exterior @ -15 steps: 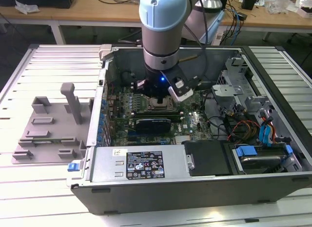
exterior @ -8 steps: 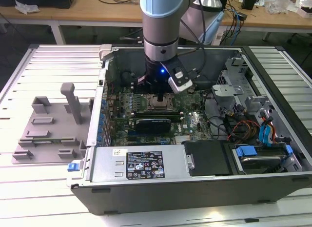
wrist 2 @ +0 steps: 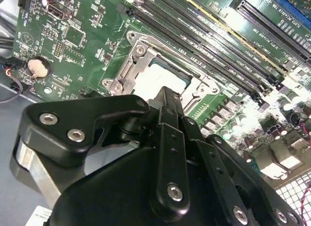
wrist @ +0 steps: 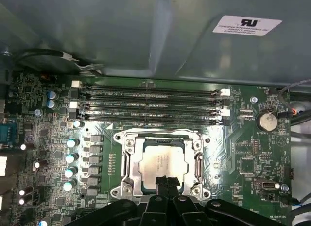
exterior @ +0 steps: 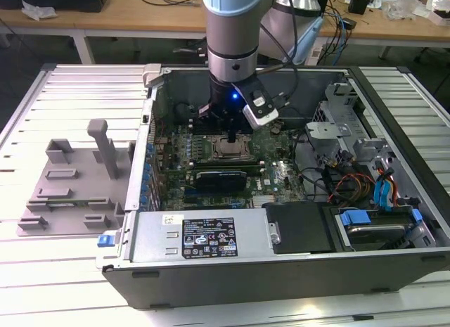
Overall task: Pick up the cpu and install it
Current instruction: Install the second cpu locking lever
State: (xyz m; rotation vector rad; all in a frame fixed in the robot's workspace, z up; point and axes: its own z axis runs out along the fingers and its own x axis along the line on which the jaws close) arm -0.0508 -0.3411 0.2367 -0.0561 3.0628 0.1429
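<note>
The cpu (wrist: 162, 159), a flat silver square, lies inside the metal socket frame (wrist: 125, 158) on the green motherboard (wrist: 233, 148). It also shows in the second wrist view as the cpu (wrist 2: 167, 74), partly covered by my black fingers. My gripper (wrist: 165, 180) hangs just over the chip's near edge with its fingertips pressed together and nothing between them. In the exterior view the gripper (exterior: 232, 138) reaches straight down into the open computer case, right above the cpu (exterior: 229, 150).
Memory slots (wrist: 150, 102) run beside the socket. A black card (exterior: 221, 178) lies just in front of it. The case walls (exterior: 151, 130), a power supply (exterior: 204, 235), a drive cage (exterior: 376, 221) and loose cables (exterior: 344, 183) surround the board. A grey fixture (exterior: 70, 179) sits at the exterior view's left.
</note>
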